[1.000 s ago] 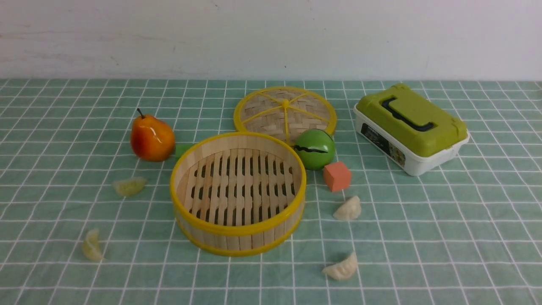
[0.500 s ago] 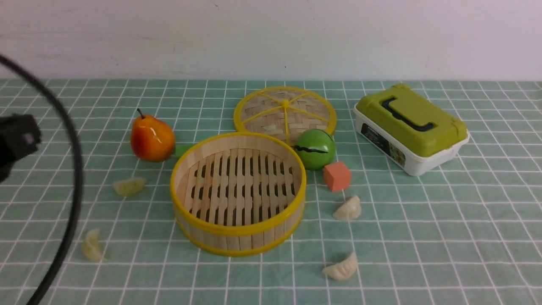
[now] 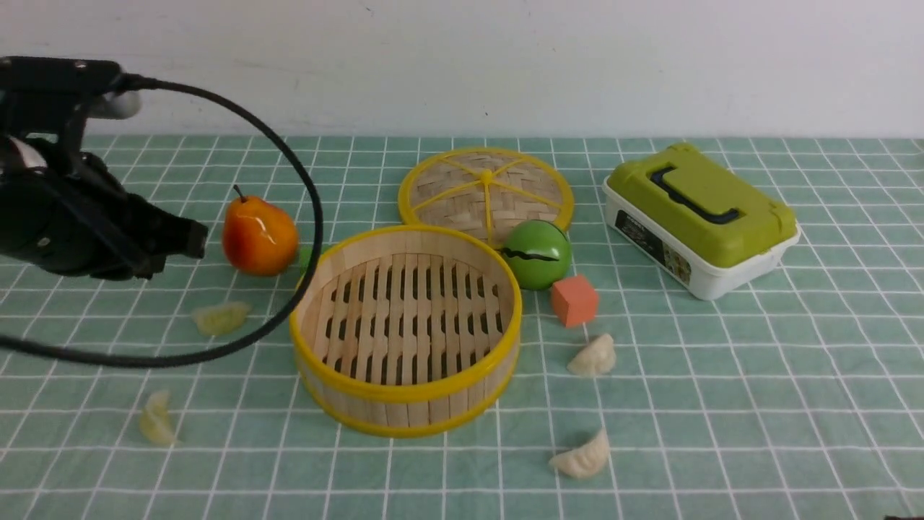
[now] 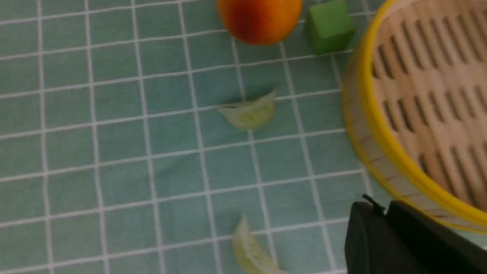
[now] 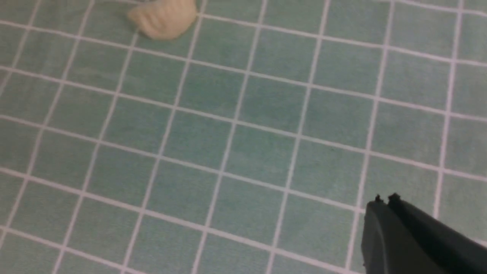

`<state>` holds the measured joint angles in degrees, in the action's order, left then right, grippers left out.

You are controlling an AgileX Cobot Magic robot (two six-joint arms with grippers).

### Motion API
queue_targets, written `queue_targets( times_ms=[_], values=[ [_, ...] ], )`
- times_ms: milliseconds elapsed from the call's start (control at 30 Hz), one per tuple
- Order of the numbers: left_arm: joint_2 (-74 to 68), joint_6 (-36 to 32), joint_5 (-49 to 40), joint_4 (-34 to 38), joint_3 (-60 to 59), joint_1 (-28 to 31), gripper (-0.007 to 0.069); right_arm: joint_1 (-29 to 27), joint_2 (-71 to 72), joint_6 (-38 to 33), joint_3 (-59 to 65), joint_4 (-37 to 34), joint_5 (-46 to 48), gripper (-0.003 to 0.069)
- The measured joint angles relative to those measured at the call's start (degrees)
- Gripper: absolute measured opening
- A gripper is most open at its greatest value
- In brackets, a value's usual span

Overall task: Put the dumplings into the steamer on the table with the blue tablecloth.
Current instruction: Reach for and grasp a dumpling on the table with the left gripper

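Observation:
The steamer (image 3: 404, 328) stands empty mid-table on the blue tablecloth (image 3: 722, 404). Two pale yellow-green dumplings (image 3: 220, 318) (image 3: 157, 419) lie to its left, and two cream-white ones (image 3: 593, 356) (image 3: 581, 456) lie to its right. My left gripper (image 3: 193, 240) hangs left of the pear, above the nearer green dumpling (image 4: 249, 112). Its fingers (image 4: 365, 228) are slightly open with nothing between them, close to the steamer's wall (image 4: 365, 125). My right gripper (image 5: 384, 199) is shut and empty over bare cloth, well away from a cream dumpling (image 5: 163, 17).
An orange-red pear (image 3: 258, 235) and a small green cube (image 4: 329, 24) sit left of the steamer's back. The woven lid (image 3: 486, 189), a green ball (image 3: 536, 254) and an orange cube (image 3: 574, 300) lie behind and to the right. A green-lidded box (image 3: 700, 217) stands far right.
My left arm has come into the front view from the left and swung right toward the pear, its black cable looping over the cloth. Nothing on the table has moved.

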<state>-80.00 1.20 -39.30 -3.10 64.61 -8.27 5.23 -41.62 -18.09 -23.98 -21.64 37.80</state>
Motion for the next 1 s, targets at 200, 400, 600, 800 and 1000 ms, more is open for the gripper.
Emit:
queue_targets(
  times_ms=[200, 400, 600, 800, 1000],
  values=[
    [-16.03, -0.66, 4.46, -10.58, 6.53, 0.00, 0.0370, 0.00, 0.01, -4.23, 0.36, -6.19, 0.01, -0.0004],
    [-26.56, -0.76, 9.83, -12.89, 9.64, 0.00, 0.0445, 0.00, 0.01, -4.79, 0.41, -7.35, 0.22, -0.0002],
    [-33.00, -0.49, 13.74, -18.55, 11.31, 0.42, 0.0445, 0.00, 0.01, -5.07, 0.41, -7.52, 0.22, -0.0002],
    [-34.64, 0.57, 11.66, -17.94, 11.94, 0.60, 0.0336, 0.00, 0.01, -5.18, 0.41, -7.52, 0.22, -0.0002],
    [-34.75, 2.00, 9.31, -16.00, 12.25, 0.70, 0.0162, 0.00, 0.01, -5.18, 0.41, -7.52, 0.22, -0.0002]
  ],
)
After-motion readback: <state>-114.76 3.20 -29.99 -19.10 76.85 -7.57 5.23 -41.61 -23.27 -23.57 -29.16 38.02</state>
